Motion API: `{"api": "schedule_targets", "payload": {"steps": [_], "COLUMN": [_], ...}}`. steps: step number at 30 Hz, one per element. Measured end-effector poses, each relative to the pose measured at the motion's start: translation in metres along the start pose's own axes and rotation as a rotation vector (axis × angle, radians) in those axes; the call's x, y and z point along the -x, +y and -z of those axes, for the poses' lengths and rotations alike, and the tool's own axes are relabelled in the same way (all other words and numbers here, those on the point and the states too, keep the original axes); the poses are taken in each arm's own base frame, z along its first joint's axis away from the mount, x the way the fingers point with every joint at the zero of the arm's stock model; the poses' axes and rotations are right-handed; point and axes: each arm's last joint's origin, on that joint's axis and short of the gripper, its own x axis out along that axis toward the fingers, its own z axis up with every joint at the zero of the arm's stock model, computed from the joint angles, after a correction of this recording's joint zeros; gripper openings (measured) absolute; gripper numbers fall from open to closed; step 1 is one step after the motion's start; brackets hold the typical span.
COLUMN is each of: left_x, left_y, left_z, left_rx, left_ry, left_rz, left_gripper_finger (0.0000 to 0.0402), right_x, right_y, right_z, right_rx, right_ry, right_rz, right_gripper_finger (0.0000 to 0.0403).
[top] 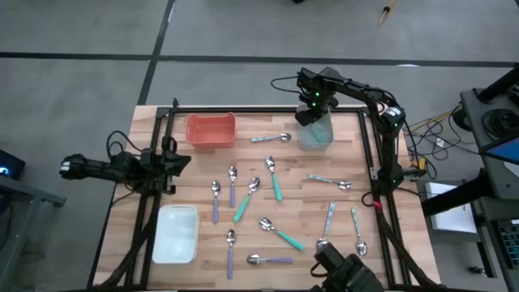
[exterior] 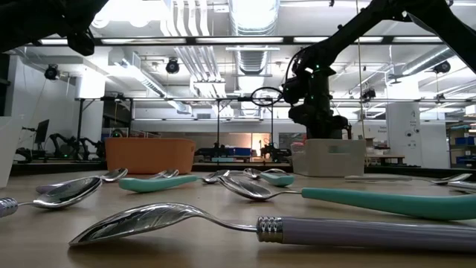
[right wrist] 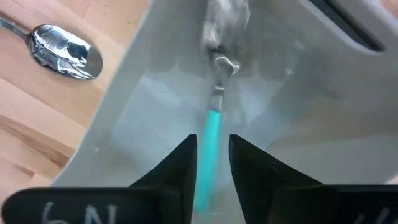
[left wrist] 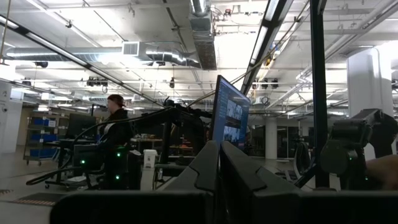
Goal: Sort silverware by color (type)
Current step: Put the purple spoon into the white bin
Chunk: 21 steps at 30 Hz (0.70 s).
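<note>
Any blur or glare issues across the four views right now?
Right wrist view: teal spoon between the right tool tips is motion-smeared, its bowl a blur over the grey tray. Low view: nearest purple-handled spoon soft, ceiling lights blown out. Left wrist view: backlit, left tool in silhouette. High view: even.

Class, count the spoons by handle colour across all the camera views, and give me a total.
Teal-handled spoons: 4, one at the grey tray
Lavender-handled spoons: 4
Pale blue-silver-handled spoons: 4
Total: 12
</note>
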Motion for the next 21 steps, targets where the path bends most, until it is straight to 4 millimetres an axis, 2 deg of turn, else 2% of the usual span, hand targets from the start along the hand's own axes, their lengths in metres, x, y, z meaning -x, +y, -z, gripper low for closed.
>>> {"api": "schedule_targets", "payload": {"steps": [4, 7, 13, 18, 21], "left_x": [0.0, 0.0, -0.001, -0.006, -0.01], "left_y": [0.0, 0.0, -0.001, -0.002, -0.002], "left_z": [0.0, 0.0, 0.005, 0.019, 0.03], "left_rx": [0.005, 0.058, 0.188, 0.344, 0.441], "left_ry": [0.001, 0.0, 0.051, 0.158, 0.218], "left_rz": [0.0, 0.0, -0.001, -0.036, -0.165], "left_gripper_finger": [0.0, 0.0, 0.0, 0.0, 0.0], "right_x": [0.001, 0.008, 0.036, 0.052, 0.056], "right_y": [0.0, 0.004, 0.041, 0.078, 0.096], "right_z": [0.003, 0.007, 0.019, 0.052, 0.082], "right_rx": [0.004, 0.038, 0.213, 0.39, 0.482], "right_ry": [0.022, 0.013, -0.194, -0.396, -0.488], "right_rz": [0.002, 0.001, -0.024, -0.096, -0.13], "right_gripper_finger": [0.0104, 0.0108, 0.0094, 0.0076, 0.007]}}
